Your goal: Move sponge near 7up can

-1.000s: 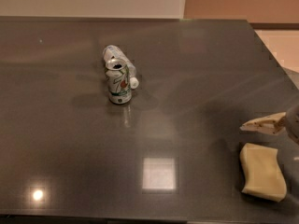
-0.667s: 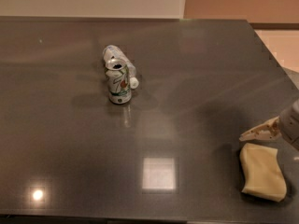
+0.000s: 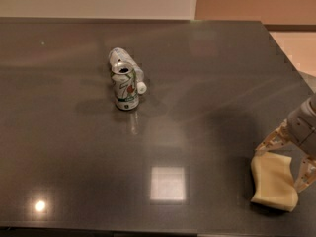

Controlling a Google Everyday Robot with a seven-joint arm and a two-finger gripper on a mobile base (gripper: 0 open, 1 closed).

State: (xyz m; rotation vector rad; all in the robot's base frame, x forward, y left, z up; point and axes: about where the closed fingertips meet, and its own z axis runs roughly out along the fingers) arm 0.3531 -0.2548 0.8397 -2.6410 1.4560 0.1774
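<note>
The pale yellow sponge [image 3: 273, 182] lies on the dark table near the right front corner. The 7up can [image 3: 126, 88] stands upright at the centre left of the table, far from the sponge. My gripper [image 3: 288, 158] comes in from the right edge and is low over the sponge's far end. It is open, with one cream finger [image 3: 269, 141] at the sponge's far left corner and the other finger [image 3: 306, 174] along the sponge's right side. Whether the fingers touch the sponge does not show.
A silvery-clear bottle [image 3: 120, 60] with a white cap lies on its side right behind the can, touching it or nearly so. The table's right edge [image 3: 291, 68] runs close by the gripper, with pale floor beyond. A wall stands behind the table.
My gripper has moved down and a little left toward the sponge; its fingers now stand on either side of the sponge's far end. The sponge has shifted slightly left; can and bottle have not moved.
</note>
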